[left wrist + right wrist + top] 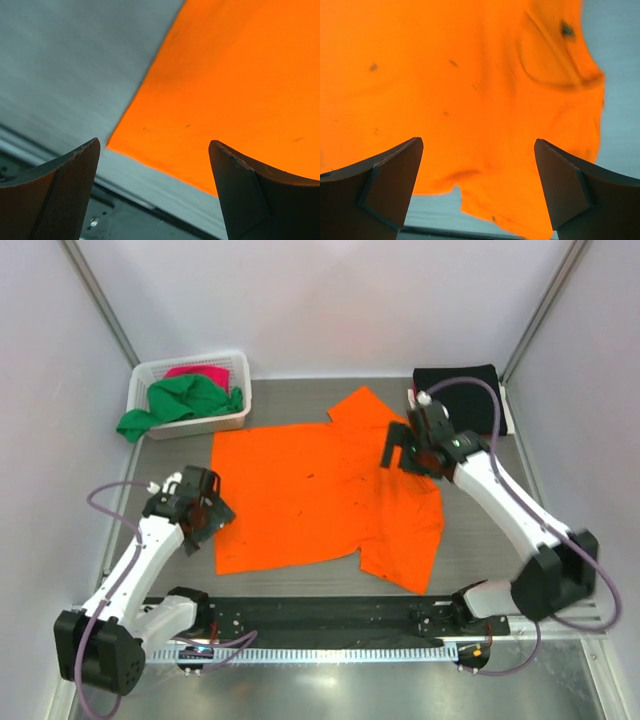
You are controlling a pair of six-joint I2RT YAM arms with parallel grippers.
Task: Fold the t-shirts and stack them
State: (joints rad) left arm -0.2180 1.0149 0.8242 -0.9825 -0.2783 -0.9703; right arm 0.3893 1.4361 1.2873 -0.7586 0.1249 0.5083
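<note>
Orange cloth filled the middle of the grey table [480,530]: the orange t-shirt [320,495] lay spread out flat, its hem toward the left arm and its two sleeves toward the right arm, one sleeve pointing to the far side and the other to the near side. A few shallow creases ran across the chest, and the near sleeve lay rumpled.

The left gripper [210,512] hung at the hem edge, toward the near left corner of the shirt. From its wrist camera the left gripper [154,145] showed both fingers [65,190] spread wide with nothing between them; below the gap lay the shirt's corner and bare table (whether the tips touched the cloth could not be told).

The right gripper [398,455] was over the shirt's upper part, close to the far sleeve. Its wrist view showed the right gripper [479,142] likewise spread wide and holding nothing, the fingers [570,190] framing orange cloth with a curved seam [555,82] at the upper right.

At the far right corner of the table a black t-shirt [455,390] lay folded into a neat rectangle, close to the orange one. At the far left corner stood a white basket [200,425] holding a green t-shirt [180,400], part of which spilled over the left rim onto the table, and a pink t-shirt [200,373] tucked behind it.
</note>
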